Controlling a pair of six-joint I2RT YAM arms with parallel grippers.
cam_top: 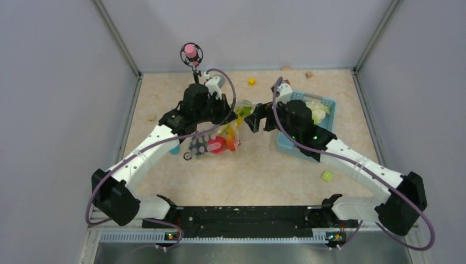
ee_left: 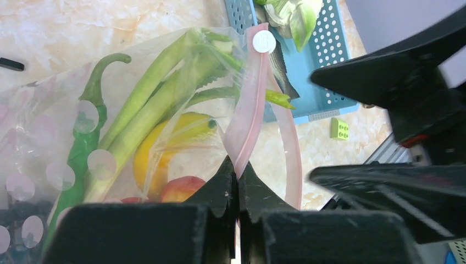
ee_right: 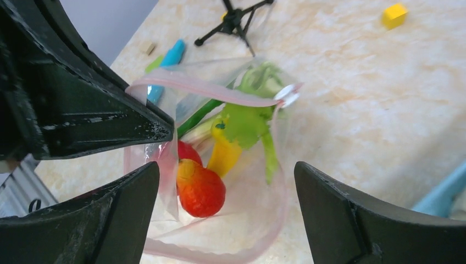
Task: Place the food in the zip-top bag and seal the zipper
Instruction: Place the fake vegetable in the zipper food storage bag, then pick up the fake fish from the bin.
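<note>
The clear zip-top bag (cam_top: 215, 142) lies mid-table with its mouth open towards the right. Inside it, the left wrist view shows leafy green stalks (ee_left: 159, 82), a green pod (ee_left: 82, 148), a yellow banana (ee_left: 154, 148) and a red fruit (ee_left: 181, 187). My left gripper (ee_left: 238, 165) is shut on the pink zipper (ee_left: 250, 104) and holds that edge up. My right gripper (ee_right: 226, 170) is open and empty just in front of the bag's mouth, with a red fruit (ee_right: 200, 190) between its fingers' line of sight. A cauliflower (cam_top: 317, 113) lies in the blue basket (cam_top: 329, 104).
The basket sits right of the bag under my right arm. A green block (cam_top: 327, 176) lies at the front right and a yellow block (cam_top: 251, 81) at the back. A black stand with a pink ball (cam_top: 191, 53) stands behind the left arm. A blue object (cam_top: 175, 148) lies left of the bag.
</note>
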